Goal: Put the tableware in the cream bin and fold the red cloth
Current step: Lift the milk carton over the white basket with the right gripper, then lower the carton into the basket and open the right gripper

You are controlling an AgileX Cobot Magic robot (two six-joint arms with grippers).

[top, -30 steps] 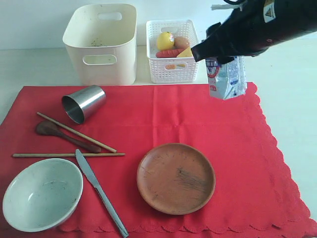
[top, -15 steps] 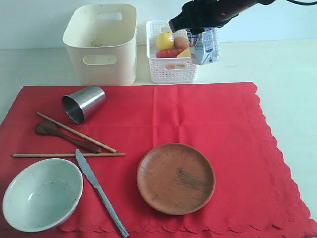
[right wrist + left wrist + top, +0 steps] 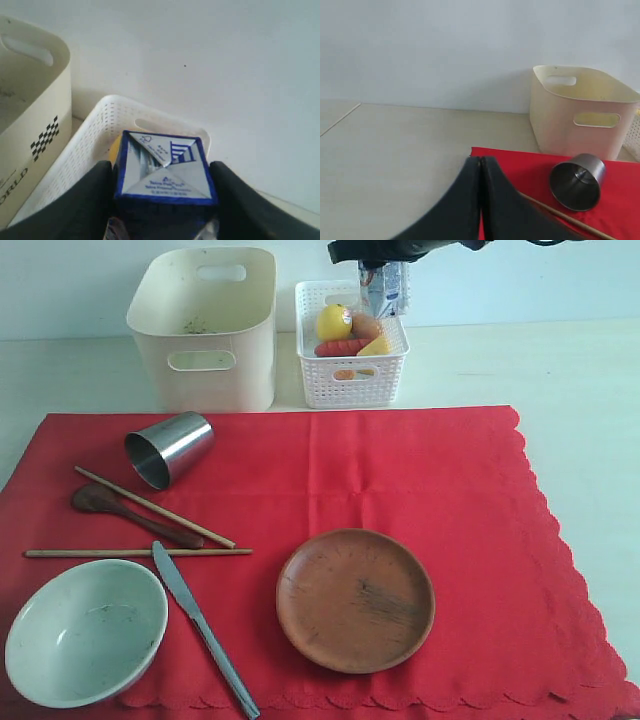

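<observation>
The right gripper (image 3: 162, 205) pinches the milk carton (image 3: 165, 172) between its jaws, above the white lattice basket (image 3: 350, 375) just beside the cream bin (image 3: 205, 360). The left gripper (image 3: 480, 200) has its jaws pressed together, well away from the steel cup (image 3: 577, 180), which lies on its side on the red cloth (image 3: 430, 480) near the cream bin.
</observation>
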